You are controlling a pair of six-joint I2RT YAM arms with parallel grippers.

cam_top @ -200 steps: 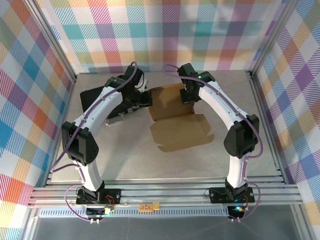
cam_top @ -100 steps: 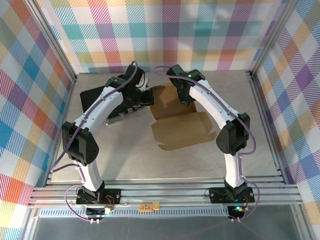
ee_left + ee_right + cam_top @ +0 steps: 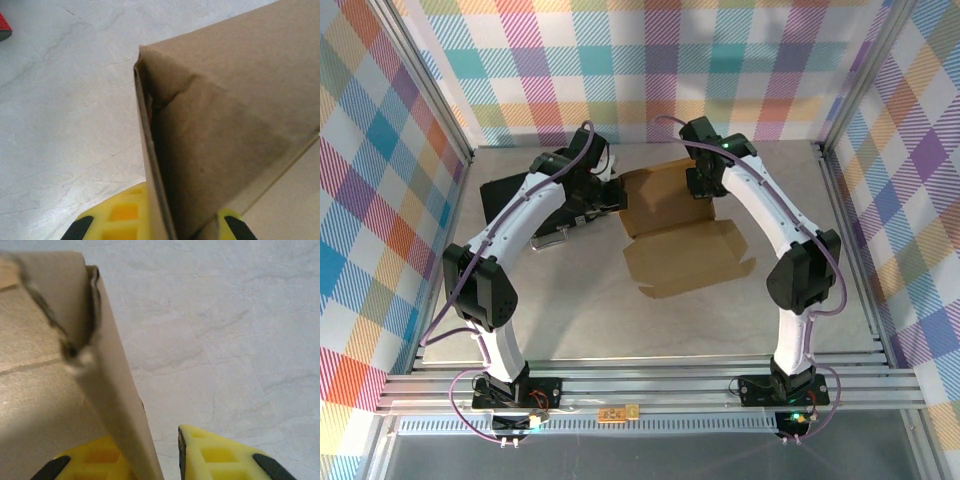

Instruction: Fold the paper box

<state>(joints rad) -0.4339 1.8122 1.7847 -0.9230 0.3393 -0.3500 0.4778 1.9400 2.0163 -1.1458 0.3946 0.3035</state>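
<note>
Paper box: the paper box (image 3: 685, 255) sits on the bench (image 3: 570, 320), toward the back and near the middle. It is brown and half made. The back part stands up, and the front flap lies flat toward you, with notched tabs along its edge.
Left fingers: the left fingers (image 3: 122, 220) are pressed together on an upright wall at the box's left side. The thin wall edge runs up between the two yellow fingers.
Right fingers: the right fingers (image 3: 215, 455) are spread a little, with an upright wall at the box's right side between them. One finger is close to the wall. The other stands off it, and you can see bare bench in the gap.
Left edge: the box is just beside the black case (image 3: 505, 190), and the left arm (image 3: 520, 225) reaches over that case. You have little room there.
Right edge: open bench lies between the box and the side frame. The right arm (image 3: 760, 200) bends over that space.
Front edge: a wide bare stretch of bench runs from the flat flap to the metal rail (image 3: 650, 385) where the arms are bolted.
Back edge: only a thin strip of bench lies between the box and the plaid wall (image 3: 640, 90).
</note>
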